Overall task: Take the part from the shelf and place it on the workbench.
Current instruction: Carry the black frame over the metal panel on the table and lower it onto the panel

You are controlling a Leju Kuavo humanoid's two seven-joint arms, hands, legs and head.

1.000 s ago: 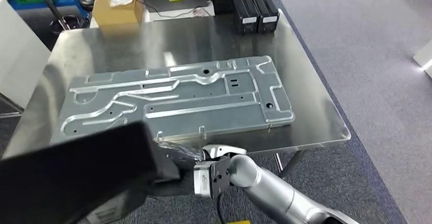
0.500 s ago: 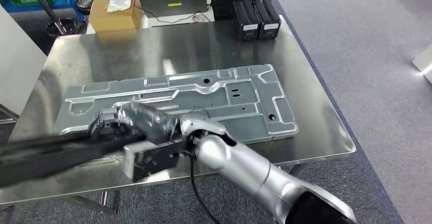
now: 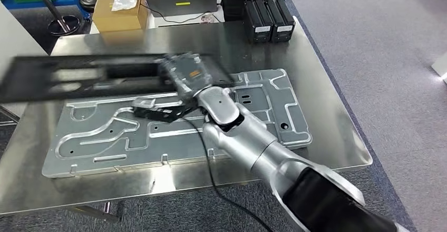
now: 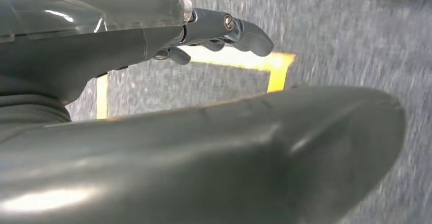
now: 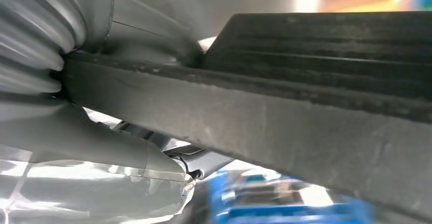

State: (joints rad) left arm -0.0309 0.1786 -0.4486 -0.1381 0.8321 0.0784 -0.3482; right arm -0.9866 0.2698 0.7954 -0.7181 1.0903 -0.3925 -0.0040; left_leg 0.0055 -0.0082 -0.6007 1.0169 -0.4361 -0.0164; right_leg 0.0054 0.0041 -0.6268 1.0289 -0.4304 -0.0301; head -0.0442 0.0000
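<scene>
Your right hand [image 3: 184, 76] grips the long black part [image 3: 79, 76], holding it above the steel worktop [image 3: 337, 116] and the grey machined plate [image 3: 174, 126]. Your left hand [image 4: 224, 28] holds nothing, fingers loosely curled over the carpet.

Steel workbench [image 3: 327, 110] spans frame centre. Large grey machined plate [image 3: 158, 132] lies flat across it (grooved face up). Two black boxes [image 3: 269, 18] stand at upper-right edge, side by side, touching.

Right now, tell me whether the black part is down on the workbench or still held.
Held: the right hand grips the black part, blurred, above the workbench.
</scene>
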